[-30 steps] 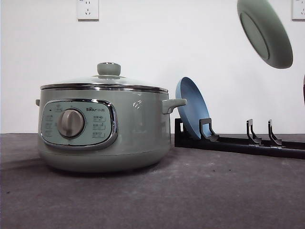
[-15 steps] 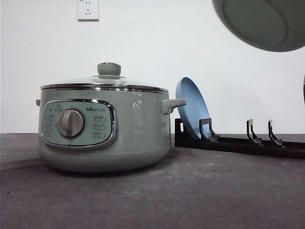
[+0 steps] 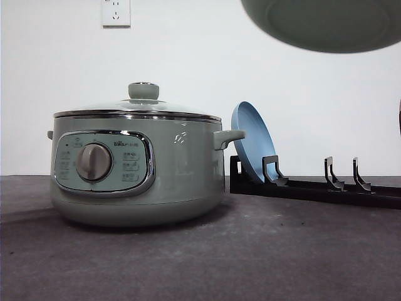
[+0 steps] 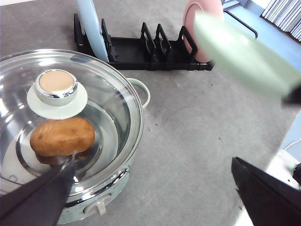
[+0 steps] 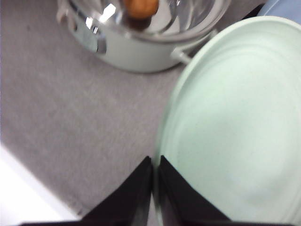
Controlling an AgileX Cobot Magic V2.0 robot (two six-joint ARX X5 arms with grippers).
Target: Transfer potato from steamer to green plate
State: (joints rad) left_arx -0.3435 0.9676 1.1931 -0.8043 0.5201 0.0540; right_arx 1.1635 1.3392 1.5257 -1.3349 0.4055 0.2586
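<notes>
The steamer stands on the grey table at left, its knobbed glass lid on. Through the lid I see the orange-brown potato lying inside; it also shows as the potato in the right wrist view. The green plate hangs high in the air at the right, underside toward the front camera. My right gripper is shut on the rim of the green plate. My left gripper hovers open above the steamer's near side, with nothing between its fingers.
A black plate rack lies behind and right of the steamer, holding a blue plate upright; a pink plate stands at its other end. Bare grey table stretches in front of the rack.
The green plate has swung leftward across the top of the front view and tilted from nearly edge-on toward flat. The steamer and rack have not moved.
</notes>
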